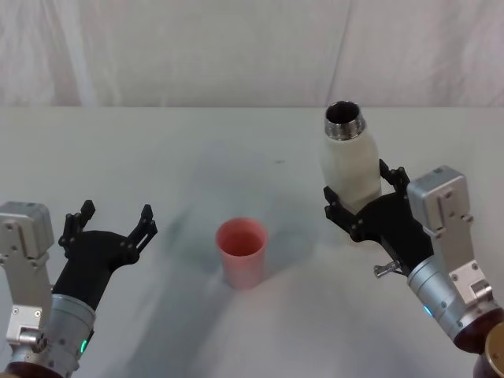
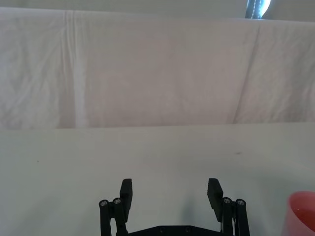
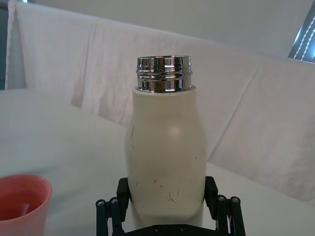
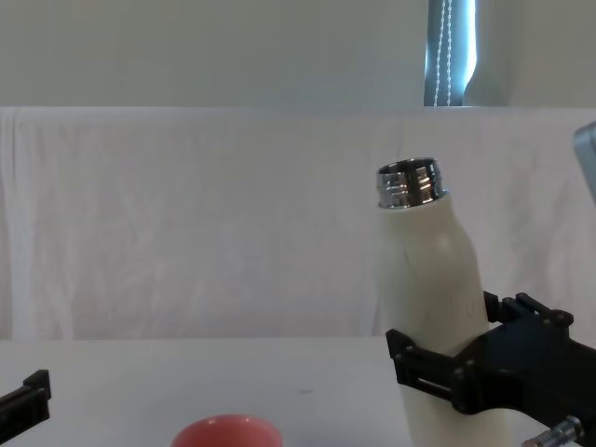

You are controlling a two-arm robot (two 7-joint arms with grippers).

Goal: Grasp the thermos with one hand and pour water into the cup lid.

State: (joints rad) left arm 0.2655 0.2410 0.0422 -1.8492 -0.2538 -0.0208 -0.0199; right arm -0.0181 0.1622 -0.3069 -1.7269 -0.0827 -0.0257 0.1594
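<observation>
**Holding the thermos, pour not started yet**

Gripping low on the body like that, your right hand [image 1: 364,206] has its fingers clamped on either side of the thermos [image 1: 351,161], which is capless and leaning slightly toward the middle of the table [image 1: 157,142]. From the chest view I can't tell if its base is off the table or not. The cup lid [image 1: 242,250] sits upright in front of you, well to the left of the bottle, roughly between the two arms. Your left hand [image 1: 110,228] is parked near the table's left side, fingers spread wide, holding nothing.

Stuff I'd watch from here:

- The cup lid is small and looks light. Nothing is steadying it, so a bump from the bottle neck, or a hard stream on its wall, could tip it.
- The mouth isn't over the cup yet. Tilt before you're lined up and the water lands on the table.
- The grip is low on a smooth matte body. I'd guess the weight shifts once you tip it, so it could slip or twist in the fingers.
- The right wrist view hints there's liquid in the cup already, can't say for sure. If so, watch for overfilling.
</observation>
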